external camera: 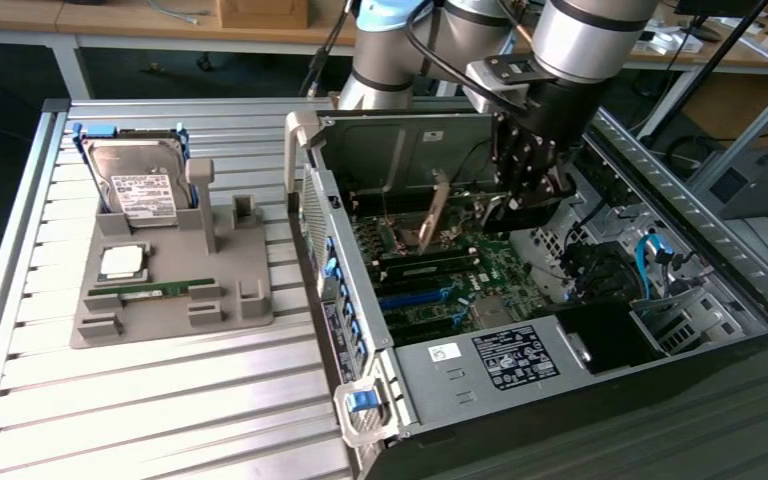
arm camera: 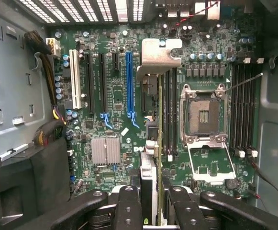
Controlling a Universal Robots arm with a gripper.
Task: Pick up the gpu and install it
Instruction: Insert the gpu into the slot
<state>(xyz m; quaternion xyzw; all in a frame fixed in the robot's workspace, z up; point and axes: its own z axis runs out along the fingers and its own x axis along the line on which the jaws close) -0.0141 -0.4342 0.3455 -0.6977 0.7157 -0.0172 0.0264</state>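
— Where is your pincer right now?

— My pincer [external camera: 524, 205] hangs inside the open computer case [external camera: 704, 250], low over the motherboard [external camera: 491, 280], toward the back wall of the case. In the wrist view you see it [arm camera: 152, 201] from above, looking straight down onto the board.

— Is it holding anything?

— Yes. My fingers [arm camera: 128, 206] are closed partway on the graphics card [arm camera: 148, 179], which stands on edge between them. Its silver end bracket [arm camera: 159, 57] reaches out ahead of me, with the thin card edge running back to my grip.

— And where is the card against the board?

— It hangs over the motherboard between the long blue slot [arm camera: 128, 84] and the empty processor socket [arm camera: 205, 112], lined up with the slots. In the exterior view the card [external camera: 431, 215] shows as a tilted, thin strip just to that view's left of my pincer. Whether its lower edge touches a slot yet, I cannot tell.

— What else is around?

— On the slatted table [external camera: 157, 400], off to the exterior view's left of the case, sits a grey holder [external camera: 177, 290]. A hard drive [external camera: 137, 185] stands propped in it, a processor chip [external camera: 120, 262] lies flat, and a narrow green memory stick [external camera: 155, 290] lies in front of that.
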